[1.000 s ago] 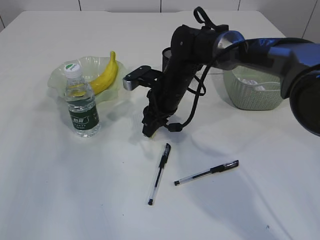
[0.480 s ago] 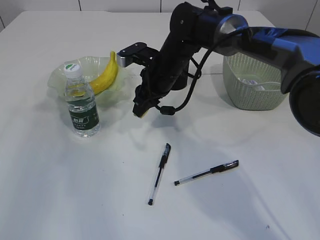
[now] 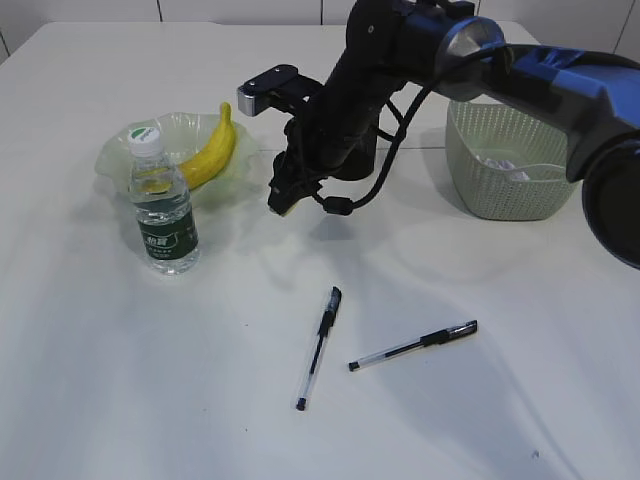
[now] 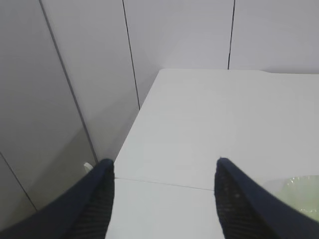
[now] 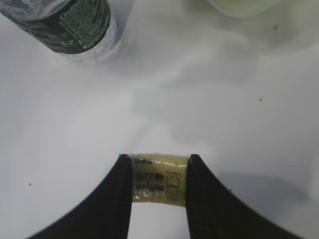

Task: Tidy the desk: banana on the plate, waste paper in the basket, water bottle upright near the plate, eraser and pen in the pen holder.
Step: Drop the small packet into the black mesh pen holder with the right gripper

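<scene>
the exterior view looks down at a slant across the worktop (image 3: 120, 400) from its near edge toward the far wall. the left wrist view sits high, facing along a worktop corner to the panelled wall (image 4: 75, 74). the right wrist view looks straight down, close, sharing the water bottle (image 5: 70, 25) (image 3: 163, 210) with the exterior view.

The right arm (image 3: 400, 60) was glossy black with a blue-tinted forearm, a silver-grey joint ring, looping black cables, and a black-and-silver wrist camera (image 3: 268, 90); gripper fingers (image 5: 112, 199) were matte black.
</scene>
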